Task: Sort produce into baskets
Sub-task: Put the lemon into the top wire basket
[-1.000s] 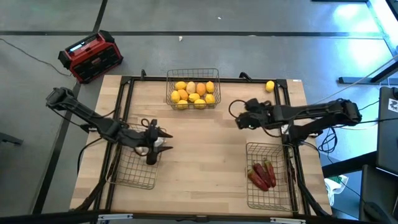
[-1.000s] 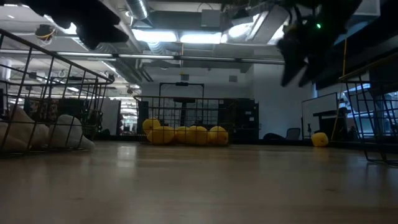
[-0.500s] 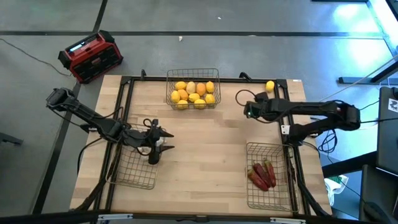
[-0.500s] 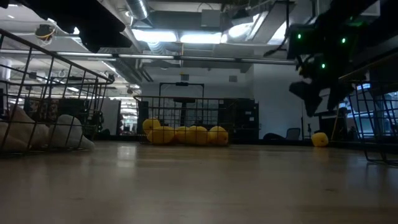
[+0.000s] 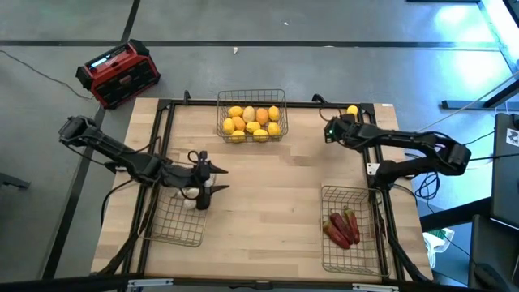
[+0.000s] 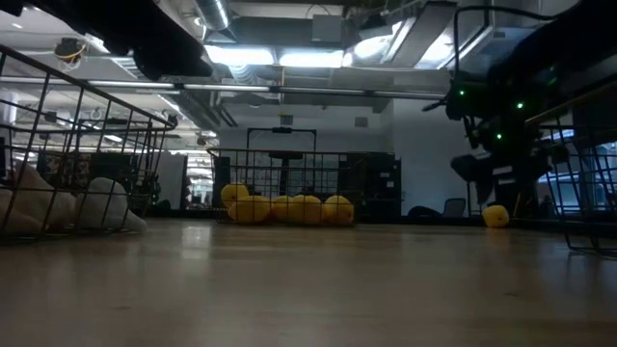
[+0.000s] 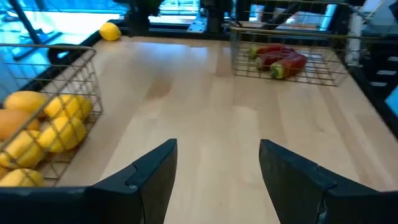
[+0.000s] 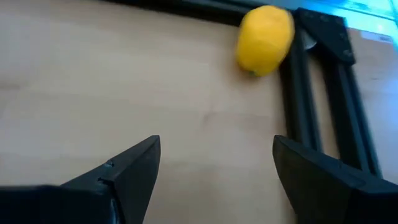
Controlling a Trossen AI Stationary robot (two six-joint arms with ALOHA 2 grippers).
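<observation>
Produce is nearly sorted: baskets (image 5: 251, 97) at top centre, lower right and lower left hold lemons, chilies and garlic. One lemon (image 5: 352, 112) lies loose at upper right; my right gripper (image 5: 331, 130) is open beside it, my left gripper (image 5: 209, 178) open.

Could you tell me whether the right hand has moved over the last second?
Yes. In the high view the right hand, open, has shifted from the mid-table area toward the far right corner, closing on the loose yellow fruit beside the table's black frame rail.
</observation>
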